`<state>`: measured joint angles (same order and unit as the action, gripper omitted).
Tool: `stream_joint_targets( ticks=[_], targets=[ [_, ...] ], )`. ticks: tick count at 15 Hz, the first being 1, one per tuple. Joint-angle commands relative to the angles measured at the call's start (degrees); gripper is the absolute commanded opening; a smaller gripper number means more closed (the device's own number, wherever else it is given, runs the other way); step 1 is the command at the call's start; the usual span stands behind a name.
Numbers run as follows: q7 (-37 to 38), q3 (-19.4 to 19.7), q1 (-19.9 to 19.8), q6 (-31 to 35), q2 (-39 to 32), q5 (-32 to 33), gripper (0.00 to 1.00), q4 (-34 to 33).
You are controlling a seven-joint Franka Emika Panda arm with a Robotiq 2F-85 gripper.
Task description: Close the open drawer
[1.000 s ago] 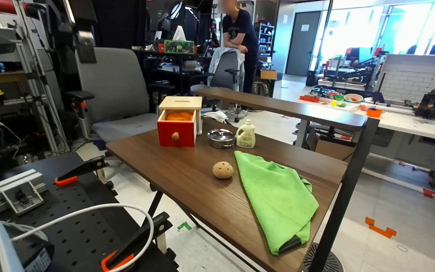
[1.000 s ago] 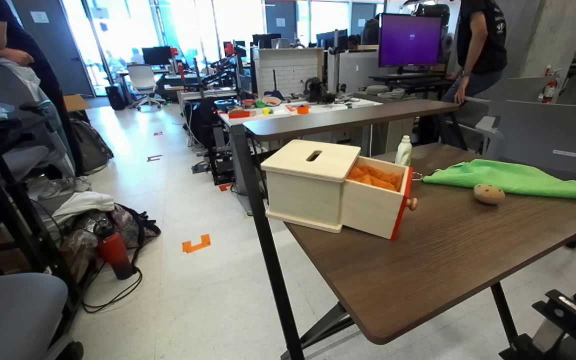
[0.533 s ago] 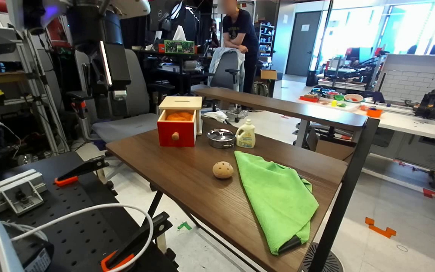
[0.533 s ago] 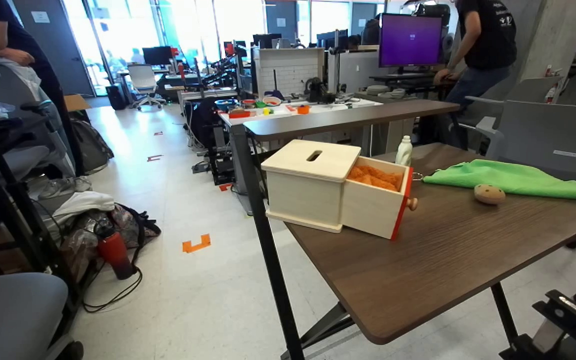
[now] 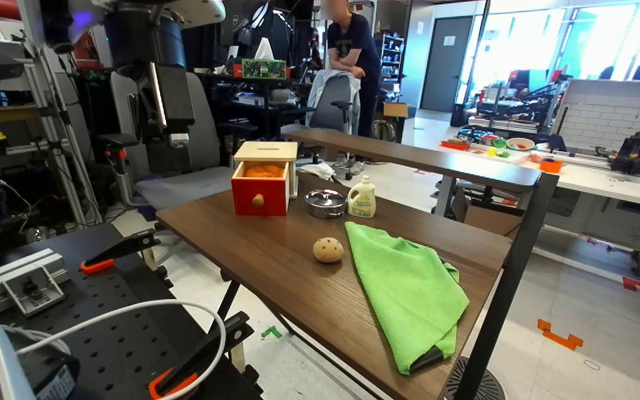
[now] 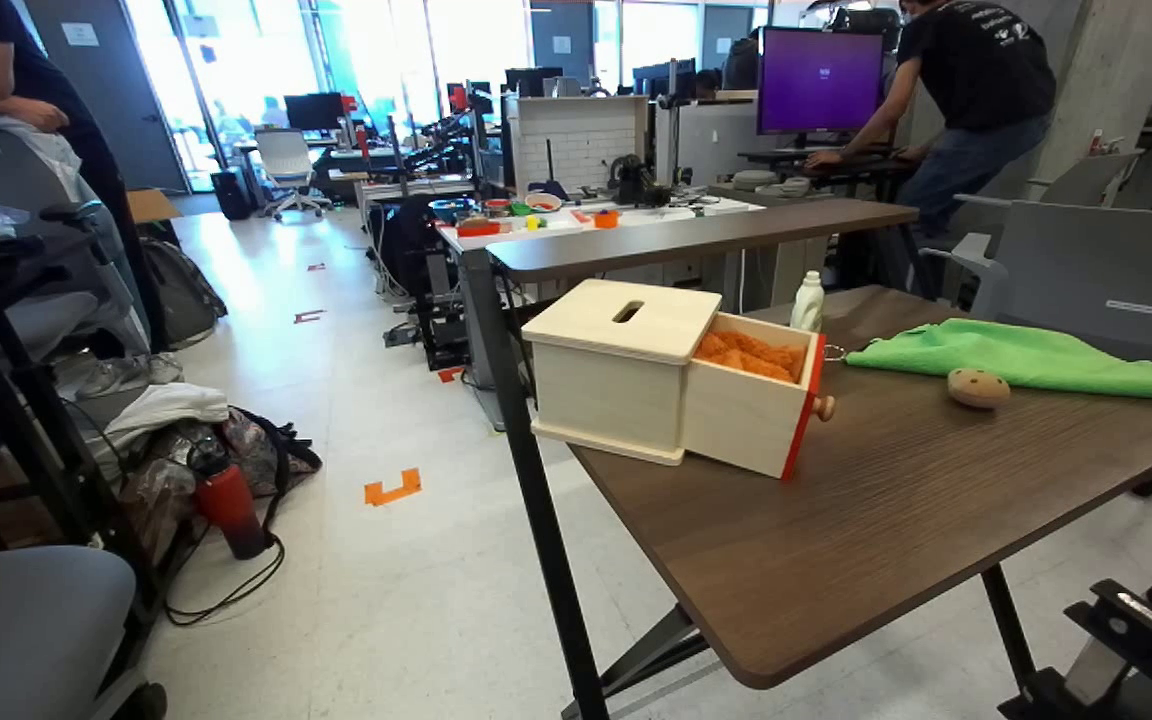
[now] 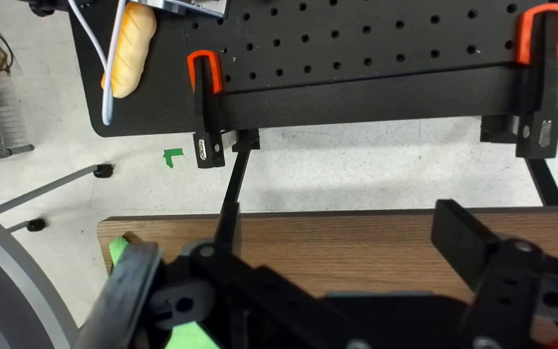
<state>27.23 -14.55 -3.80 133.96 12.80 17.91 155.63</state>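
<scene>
- In an exterior view the drawer stands open at the far left of the bench; we judge closing not yet begun;
- Our hand is spread and empty, apart from it;
- Remaining for us: the whole push home

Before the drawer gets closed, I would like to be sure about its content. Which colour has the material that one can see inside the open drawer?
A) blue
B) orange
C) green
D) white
B: in both exterior views, orange material shows above the wooden side walls of the open drawer.
</scene>
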Motion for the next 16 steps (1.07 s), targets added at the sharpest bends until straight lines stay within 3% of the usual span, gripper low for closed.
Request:
stream_joint_targets(
  ticks=[1, 3, 5, 7, 10, 11, 12, 14, 16],
  targets=[
    [10.36, 1.41, -0.82, 4.94, -7.27, 4.55, 1.00, -4.25],
    [13.92, 2.68, -0.80, 7.20, -12.59, 8.45, 1.00, -7.37],
    [11.77, 5.18, 0.57, 8.65, -18.83, 11.67, 1.00, -11.26],
    [6.17, 7.81, 2.20, 13.07, -25.16, 12.59, 1.00, -15.06],
    [-4.87, 10.45, 4.61, 20.07, -33.82, 8.62, 1.00, -20.56],
    [-9.18, 10.52, 4.87, 21.86, -36.05, 6.38, 1.00, -22.02],
    [-11.73, 6.23, 0.86, 22.94, -38.41, 6.45, 1.00, -23.64],
    [-18.31, 3.81, -0.46, 24.10, -41.34, 5.07, 1.00, -25.78],
    [-27.76, 5.12, 2.49, 24.81, -42.94, -0.27, 1.00, -27.07]
  ],
)
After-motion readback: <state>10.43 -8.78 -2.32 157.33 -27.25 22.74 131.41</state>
